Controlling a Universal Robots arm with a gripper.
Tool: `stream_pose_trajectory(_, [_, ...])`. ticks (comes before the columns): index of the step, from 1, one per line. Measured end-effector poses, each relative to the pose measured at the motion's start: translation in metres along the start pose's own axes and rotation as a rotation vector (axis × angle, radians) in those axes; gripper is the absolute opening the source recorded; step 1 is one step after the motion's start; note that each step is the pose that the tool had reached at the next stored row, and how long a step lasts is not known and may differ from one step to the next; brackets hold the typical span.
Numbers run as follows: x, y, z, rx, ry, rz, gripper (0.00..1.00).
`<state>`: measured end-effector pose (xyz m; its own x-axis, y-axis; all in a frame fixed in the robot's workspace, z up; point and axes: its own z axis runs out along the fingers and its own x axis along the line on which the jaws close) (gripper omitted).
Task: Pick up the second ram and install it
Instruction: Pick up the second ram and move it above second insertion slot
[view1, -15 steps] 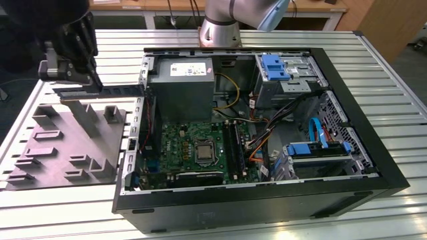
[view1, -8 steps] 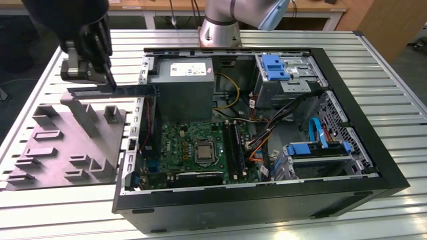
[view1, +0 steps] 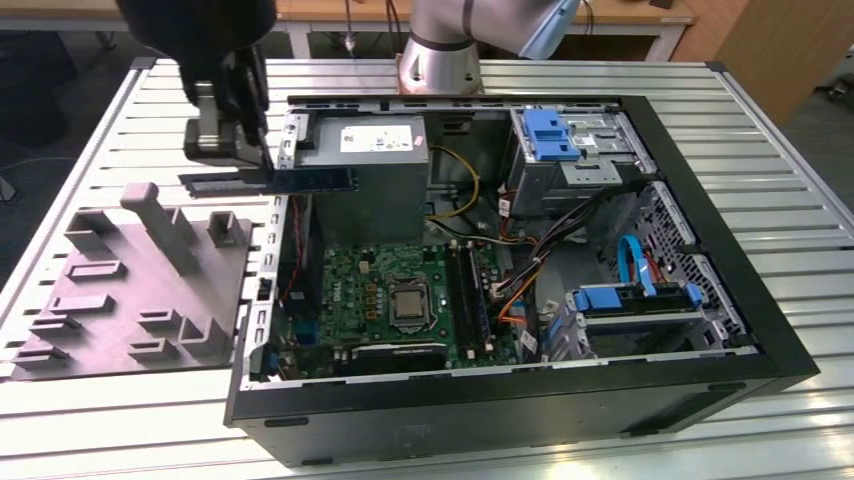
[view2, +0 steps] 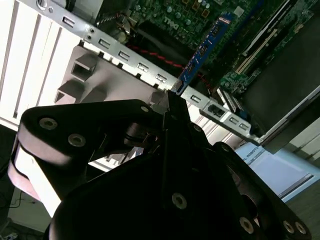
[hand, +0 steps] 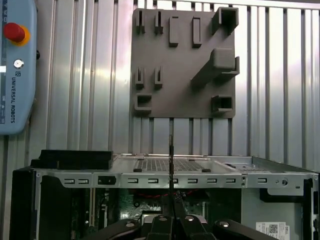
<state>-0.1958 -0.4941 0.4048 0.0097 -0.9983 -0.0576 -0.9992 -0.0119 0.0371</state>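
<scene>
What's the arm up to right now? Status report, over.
Gripper: jaws shut on the second ram. Stick held over the computer case's edge, not in a slot. Power supply close by its tip.

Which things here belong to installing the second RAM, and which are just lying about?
Job: gripper, shut on the second ram; memory slots on the motherboard; open computer case.
Lying about: grey fixture plate; power supply; blue drive caddy; teach pendant.

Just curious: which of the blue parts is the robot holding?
The thin ram stick in the gripper; the other blue parts sit inside the case.
</scene>
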Motion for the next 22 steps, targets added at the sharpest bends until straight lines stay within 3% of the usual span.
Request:
stream_pose_trajectory(10, [0.0004,-0.0404,-0.0008,-0.0002,-0.0001,0.000,0.12])
stream_pose_trajectory(22, [0.0012,-0.0785,0.0048,-0.0043,-0.0001,0.000,0.12])
